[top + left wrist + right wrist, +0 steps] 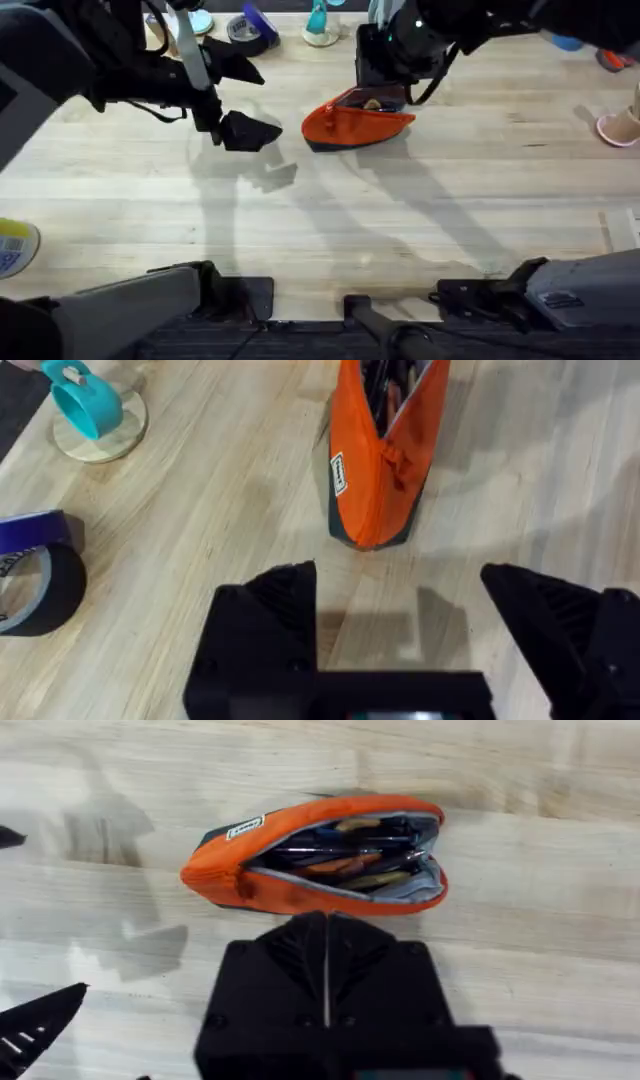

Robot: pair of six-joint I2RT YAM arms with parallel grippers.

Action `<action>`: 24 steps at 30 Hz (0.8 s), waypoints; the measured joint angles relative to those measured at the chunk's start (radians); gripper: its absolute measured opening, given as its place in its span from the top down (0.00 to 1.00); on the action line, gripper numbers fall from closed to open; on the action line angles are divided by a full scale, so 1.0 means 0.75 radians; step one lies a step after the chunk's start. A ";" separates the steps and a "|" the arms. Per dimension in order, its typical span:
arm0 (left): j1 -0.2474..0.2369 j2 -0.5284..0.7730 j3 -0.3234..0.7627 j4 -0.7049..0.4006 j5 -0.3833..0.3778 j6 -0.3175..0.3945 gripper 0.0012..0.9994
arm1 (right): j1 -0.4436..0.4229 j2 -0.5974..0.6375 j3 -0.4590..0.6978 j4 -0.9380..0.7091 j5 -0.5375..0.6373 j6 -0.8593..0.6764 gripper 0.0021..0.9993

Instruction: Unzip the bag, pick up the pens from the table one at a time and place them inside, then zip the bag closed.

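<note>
- The bag (312, 860) stands on the surface (330, 230) with its mouth gaping, dark pens (340, 850) lying inside.
- Soft, light fabric: I'd expect it to slump and slide when tugged, so pin one end and take the small zipper pull.
- Left gripper (400, 610) hangs just beside the closed end, jaws spread, empty.
- Right gripper (327, 955) hovers over the bag, jaws pressed together, holding nothing.
</note>
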 joint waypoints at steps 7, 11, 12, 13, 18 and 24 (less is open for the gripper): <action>0.000 0.000 0.000 0.000 0.000 0.000 0.00 | 0.000 0.000 0.000 0.000 0.000 -0.005 0.06; 0.000 0.000 0.000 0.000 0.000 0.000 0.01 | 0.000 0.000 0.000 0.000 0.000 -0.011 0.00; 0.000 0.000 0.000 0.000 0.000 0.000 0.00 | 0.000 0.000 0.000 0.000 0.000 -0.011 0.00; 0.000 0.000 0.000 0.000 0.000 0.000 0.00 | 0.000 0.000 0.000 -0.001 0.000 -0.011 0.00; 0.000 0.000 0.000 0.000 0.000 0.000 0.00 | 0.013 0.000 0.000 -0.001 0.000 -0.011 0.00; 0.000 0.000 0.000 0.000 0.000 0.000 0.00 | 0.183 0.000 0.000 -0.070 -0.080 0.092 0.00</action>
